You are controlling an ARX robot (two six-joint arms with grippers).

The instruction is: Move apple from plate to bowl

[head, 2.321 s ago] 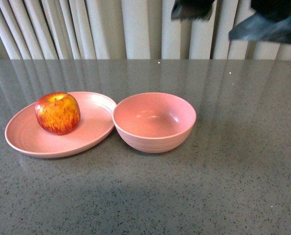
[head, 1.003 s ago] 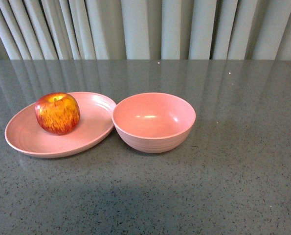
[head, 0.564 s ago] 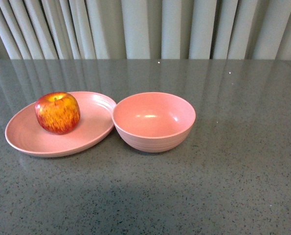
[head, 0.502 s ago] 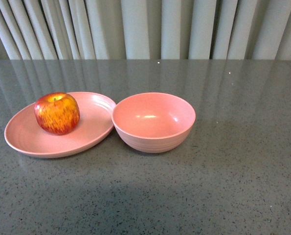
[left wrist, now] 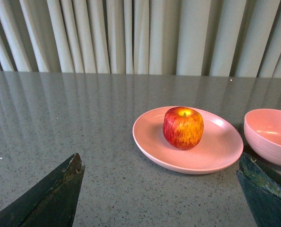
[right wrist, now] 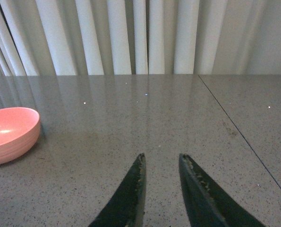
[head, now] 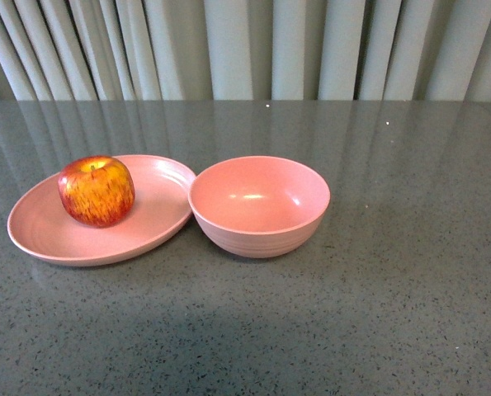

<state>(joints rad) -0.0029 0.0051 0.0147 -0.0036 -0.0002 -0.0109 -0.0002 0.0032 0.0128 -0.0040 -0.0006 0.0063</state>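
A red apple (head: 96, 190) with yellow streaks rests on the shallow pink plate (head: 47, 238), toward its left part. Touching the plate's right rim stands the deep pink bowl (head: 260, 205), with nothing inside. Neither arm shows in the front view. In the left wrist view the apple (left wrist: 183, 127) sits on the plate (left wrist: 211, 158) ahead of my left gripper (left wrist: 160, 161), which is open wide and holds nothing; the bowl (left wrist: 268, 136) is at the edge. My right gripper (right wrist: 162, 157) is slightly open, empty, over bare table, with the bowl (right wrist: 10, 134) off to one side.
A grey speckled stone table (head: 394, 313) carries everything. Pale pleated curtains (head: 245, 49) hang behind its far edge. A thin seam (right wrist: 244, 137) crosses the tabletop in the right wrist view.
Dark parts of the arms that showed at the top right of the front view 2.3 s ago have left the view. Apple, plate and bowl have stayed put.
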